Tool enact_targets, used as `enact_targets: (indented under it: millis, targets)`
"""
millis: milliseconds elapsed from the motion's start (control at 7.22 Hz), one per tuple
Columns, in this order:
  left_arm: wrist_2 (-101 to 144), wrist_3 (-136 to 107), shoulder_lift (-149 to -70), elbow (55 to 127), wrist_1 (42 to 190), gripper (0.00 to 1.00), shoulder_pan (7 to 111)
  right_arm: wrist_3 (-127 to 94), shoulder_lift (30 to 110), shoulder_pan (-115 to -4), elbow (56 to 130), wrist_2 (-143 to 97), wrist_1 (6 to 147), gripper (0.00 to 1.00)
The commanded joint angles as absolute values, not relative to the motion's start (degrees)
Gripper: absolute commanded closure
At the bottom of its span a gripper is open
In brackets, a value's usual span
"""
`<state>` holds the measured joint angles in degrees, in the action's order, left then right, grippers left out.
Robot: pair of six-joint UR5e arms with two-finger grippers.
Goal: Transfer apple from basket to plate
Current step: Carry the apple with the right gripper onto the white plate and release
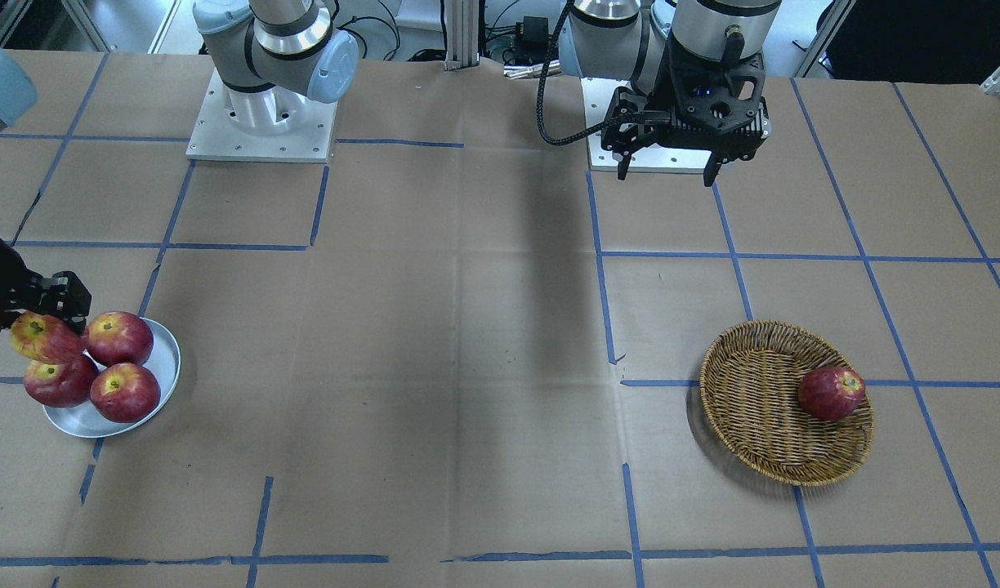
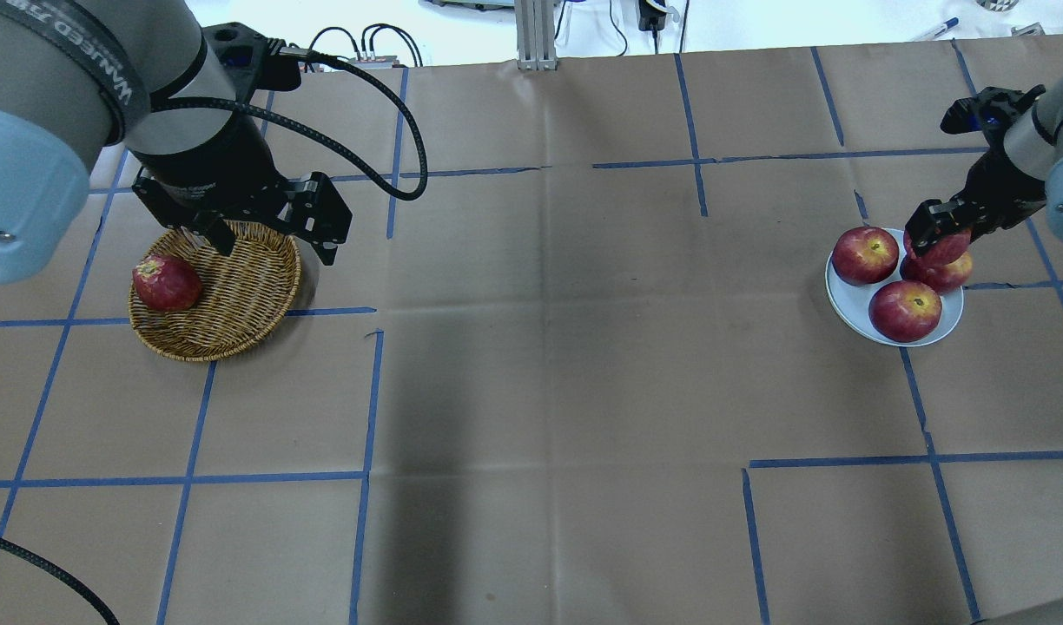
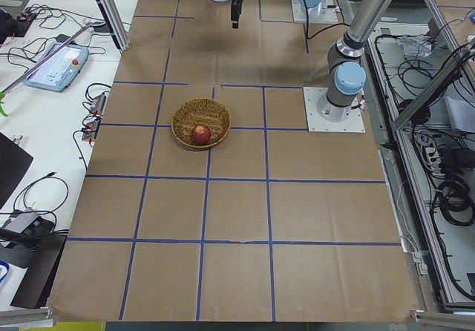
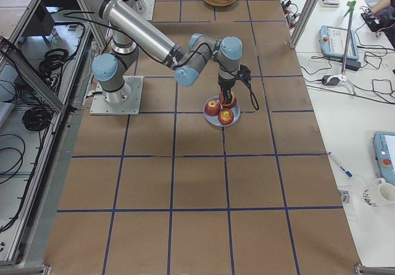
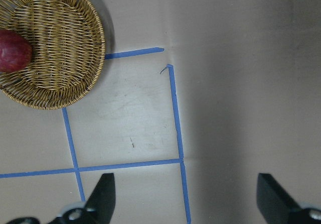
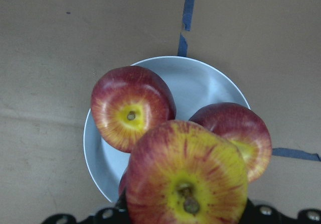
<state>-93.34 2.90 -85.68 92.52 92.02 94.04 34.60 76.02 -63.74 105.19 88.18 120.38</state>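
My right gripper (image 2: 940,233) is shut on the paler yellow-and-red apple (image 2: 938,250) and holds it over the right side of the small pale plate (image 2: 848,296). The apple fills the bottom of the right wrist view (image 6: 188,179), just above the plate (image 6: 200,86). I cannot tell whether it touches the apple beneath it. The wicker basket (image 2: 236,317) sits far to the left, and my left gripper (image 2: 271,236) hangs open and empty high above the bare paper to its right. The basket also shows in the left wrist view (image 5: 65,43).
Three dark red apples lie on the plate: one (image 2: 864,255), a second (image 2: 905,310) and a third (image 2: 941,274) under the held apple. Another dark red apple (image 2: 167,282) lies in the basket. Brown paper with blue tape lines covers the table (image 2: 549,365).
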Motion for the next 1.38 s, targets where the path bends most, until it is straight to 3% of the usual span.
enact_targets:
  millis: [0,138,277,415,969,1246]
  targets:
    - [-93.34,2.90,-85.61,92.55,92.02,0.01,94.04,34.72,74.89,-63.72,105.47,87.98,121.29,0.43]
    - [-93.34,2.90,-85.69,92.55,92.02,0.01,94.04,34.63,74.88,-63.72,105.47,87.98,121.29,0.42]
    - [-93.43,2.90,-85.69,92.55,92.02,0.01,94.04,34.63,74.88,-63.72,105.47,87.98,121.29,0.31]
    - [-93.34,2.90,-85.69,92.55,92.02,0.01,94.04,34.63,74.71,-63.72,105.47,88.07,121.29,0.00]
    - [-93.43,2.90,-85.69,92.64,92.11,0.01,94.04,33.93,77.86,-65.03,102.67,87.98,119.28,0.00]
    - [-93.43,2.90,-85.69,92.64,92.11,0.01,94.04,30.08,82.41,-69.06,97.24,88.07,107.21,0.00]
